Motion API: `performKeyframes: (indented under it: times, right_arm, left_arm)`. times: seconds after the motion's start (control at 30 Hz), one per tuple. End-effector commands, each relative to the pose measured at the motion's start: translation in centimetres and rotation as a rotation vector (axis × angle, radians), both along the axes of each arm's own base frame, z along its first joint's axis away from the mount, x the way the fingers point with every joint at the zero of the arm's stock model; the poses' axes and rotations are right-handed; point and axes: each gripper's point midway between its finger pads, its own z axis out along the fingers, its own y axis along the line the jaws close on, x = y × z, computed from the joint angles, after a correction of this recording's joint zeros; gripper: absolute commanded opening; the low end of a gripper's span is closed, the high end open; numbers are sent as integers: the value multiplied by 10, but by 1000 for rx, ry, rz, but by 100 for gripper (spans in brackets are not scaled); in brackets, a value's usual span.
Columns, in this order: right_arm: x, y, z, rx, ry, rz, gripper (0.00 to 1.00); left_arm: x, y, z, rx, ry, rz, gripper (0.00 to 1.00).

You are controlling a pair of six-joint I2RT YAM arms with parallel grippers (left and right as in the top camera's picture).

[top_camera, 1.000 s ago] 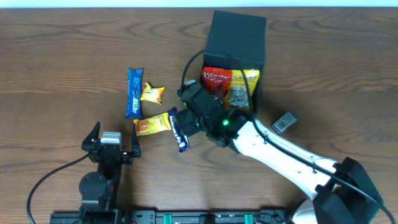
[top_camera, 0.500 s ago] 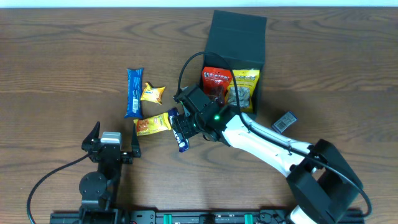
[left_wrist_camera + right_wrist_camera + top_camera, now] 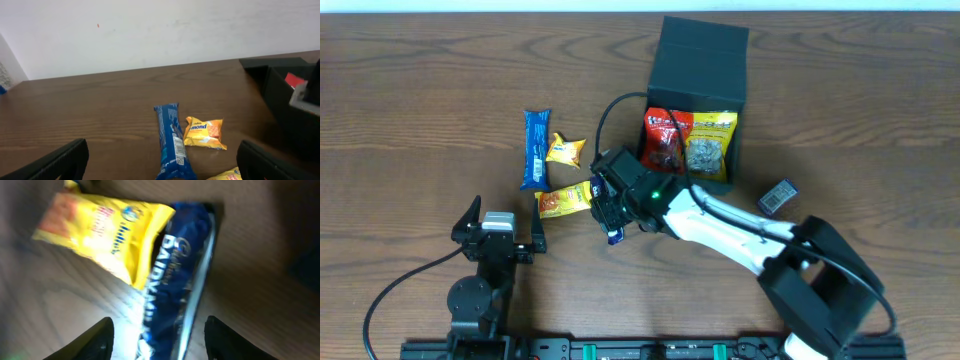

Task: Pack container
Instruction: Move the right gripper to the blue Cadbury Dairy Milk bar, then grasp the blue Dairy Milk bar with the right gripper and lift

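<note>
Container (image 3: 703, 55), dark and square, sits at the far middle of the table (image 3: 400, 100), with a red packet (image 3: 662, 140) and a yellow packet (image 3: 713, 140) in its open mouth. Near its front left corner, the right gripper (image 3: 160, 335) hangs with fingers spread either side of a dark blue bar (image 3: 175, 270), which touches a yellow wrapper (image 3: 110, 225). At the near edge, the left gripper (image 3: 503, 228) is spread wide and holds nothing.

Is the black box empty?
No, a red packet and a yellow packet lie inside the box.
</note>
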Motion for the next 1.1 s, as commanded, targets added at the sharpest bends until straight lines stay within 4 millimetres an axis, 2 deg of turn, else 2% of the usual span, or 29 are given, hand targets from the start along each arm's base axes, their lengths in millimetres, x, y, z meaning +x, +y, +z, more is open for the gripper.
performKeyframes:
  times: [0.0, 0.2, 0.67, 1.07]
  right_arm:
    - [1, -2, -7, -25, -7, -3, 56]
    - [3, -6, -21, -64, -5, -16, 54]
    - [4, 1, -21, -28, -3, -16, 48]
    - [5, 3, -29, -30, 3, -20, 43]
  left_arm:
    - [-1, 4, -18, 1, 58, 22, 95]
    - [-1, 4, -18, 2, 58, 22, 95]
    - [-1, 4, -18, 2, 58, 22, 95]
    - [-1, 4, -18, 1, 58, 22, 95]
